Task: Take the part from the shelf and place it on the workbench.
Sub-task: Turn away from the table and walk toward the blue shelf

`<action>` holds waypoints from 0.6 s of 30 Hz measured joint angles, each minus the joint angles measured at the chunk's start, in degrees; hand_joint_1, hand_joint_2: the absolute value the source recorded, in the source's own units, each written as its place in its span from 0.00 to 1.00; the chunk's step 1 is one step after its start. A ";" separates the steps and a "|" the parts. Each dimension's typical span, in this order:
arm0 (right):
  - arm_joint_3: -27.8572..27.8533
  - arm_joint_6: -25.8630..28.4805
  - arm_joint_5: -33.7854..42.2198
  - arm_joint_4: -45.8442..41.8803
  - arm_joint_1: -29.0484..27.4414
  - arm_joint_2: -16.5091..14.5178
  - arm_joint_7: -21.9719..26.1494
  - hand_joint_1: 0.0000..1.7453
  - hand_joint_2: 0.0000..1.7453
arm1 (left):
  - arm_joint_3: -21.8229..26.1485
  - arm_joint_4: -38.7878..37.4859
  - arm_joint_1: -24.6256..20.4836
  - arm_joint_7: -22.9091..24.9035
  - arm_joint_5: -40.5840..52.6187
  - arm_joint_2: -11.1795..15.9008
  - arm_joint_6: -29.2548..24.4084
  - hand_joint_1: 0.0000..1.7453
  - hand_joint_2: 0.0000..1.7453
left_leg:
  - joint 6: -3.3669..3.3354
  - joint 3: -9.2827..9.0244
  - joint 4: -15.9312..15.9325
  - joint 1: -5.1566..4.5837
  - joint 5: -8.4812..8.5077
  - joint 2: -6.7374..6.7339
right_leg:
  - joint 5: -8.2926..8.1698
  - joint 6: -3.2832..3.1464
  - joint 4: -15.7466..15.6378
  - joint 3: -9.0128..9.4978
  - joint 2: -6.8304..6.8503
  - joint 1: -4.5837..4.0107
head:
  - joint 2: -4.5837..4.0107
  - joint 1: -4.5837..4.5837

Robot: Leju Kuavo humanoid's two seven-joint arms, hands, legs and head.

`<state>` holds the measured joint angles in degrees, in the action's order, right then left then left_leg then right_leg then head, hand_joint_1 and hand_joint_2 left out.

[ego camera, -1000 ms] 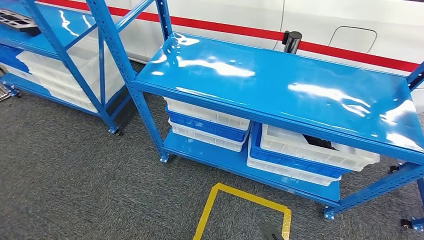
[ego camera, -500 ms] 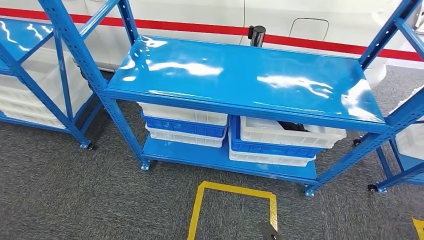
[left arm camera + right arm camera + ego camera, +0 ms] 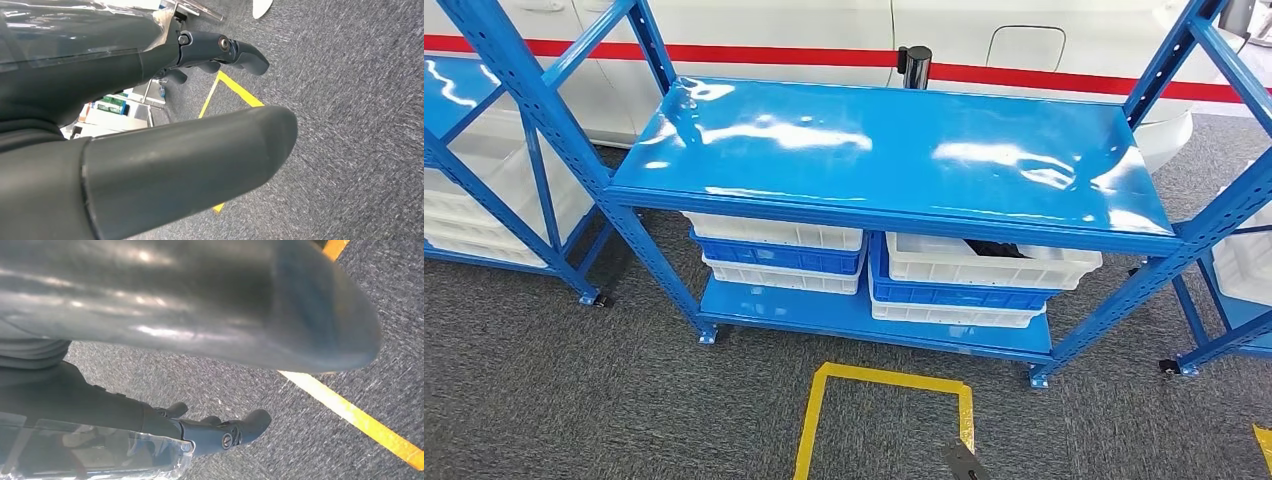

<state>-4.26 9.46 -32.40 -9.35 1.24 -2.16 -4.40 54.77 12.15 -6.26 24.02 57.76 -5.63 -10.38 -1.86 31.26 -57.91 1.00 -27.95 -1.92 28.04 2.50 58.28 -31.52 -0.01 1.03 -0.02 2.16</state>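
The part [image 3: 996,248] looks like that black slotted piece on the upper shelf of the rack to the left, out of view now. It's hard to say what kind of part it is. It's sitting loose on the shelf so it can be lifted straight out.

The top white bin on the right side of the blue rack in front rides on a blue crate [image 3: 954,295] with another white one below it, and a second stack [image 3: 774,255] of the same sort stands just beside it on the lower shelf.

Both arms hang down by the robot's sides, which makes sense since nothing is in reach yet. The left hand [image 3: 150,100] has its fingers loosely apart and nothing in it, with grey carpet beyond. The right hand [image 3: 165,385] is the same, relaxed and empty, fingers a little spread.

On the carpet in front of the rack there's a yellow taped square [image 3: 886,415], probably the standing mark for the pick. Behind the rack is a white car body with a red barrier belt in front of it, and more blue racking off to either side.
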 joint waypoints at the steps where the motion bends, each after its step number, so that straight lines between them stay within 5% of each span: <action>1: 0.00 0.01 -0.04 0.00 0.00 -0.01 -0.04 0.00 0.00 | 0.00 0.00 0.00 0.00 -0.02 -0.01 0.00 0.00 0.00 | 0.46 -0.05 0.12 0.03 0.03 0.02 | 0.01 -0.09 0.01 -0.01 0.00 -0.05 | 0.00 0.00; 4: 0.00 0.02 -0.14 0.00 0.01 0.01 -0.18 0.00 0.00 | 0.00 0.00 0.02 0.00 -0.08 -0.05 0.00 0.00 0.00 | 1.48 -0.15 0.28 0.09 0.01 0.04 | 0.04 -0.66 0.03 -0.04 0.02 -0.22 | 0.00 0.00; 18: 0.00 -0.01 -0.30 0.00 0.02 0.03 -0.21 0.00 0.00 | 0.00 0.00 0.04 0.00 -0.22 -0.27 -0.02 0.00 0.00 | 1.55 -0.20 0.24 -0.40 0.00 0.04 | 0.02 -0.74 0.03 -0.01 0.03 -0.06 | 0.01 0.00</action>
<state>-4.26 9.45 -32.69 -9.35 1.25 -2.13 -4.62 54.77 12.15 -6.23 24.02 57.54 -5.91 -10.40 -0.31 31.06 -57.66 0.60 -27.96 -1.88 28.06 1.76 58.31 -31.54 0.02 0.97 -0.02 2.16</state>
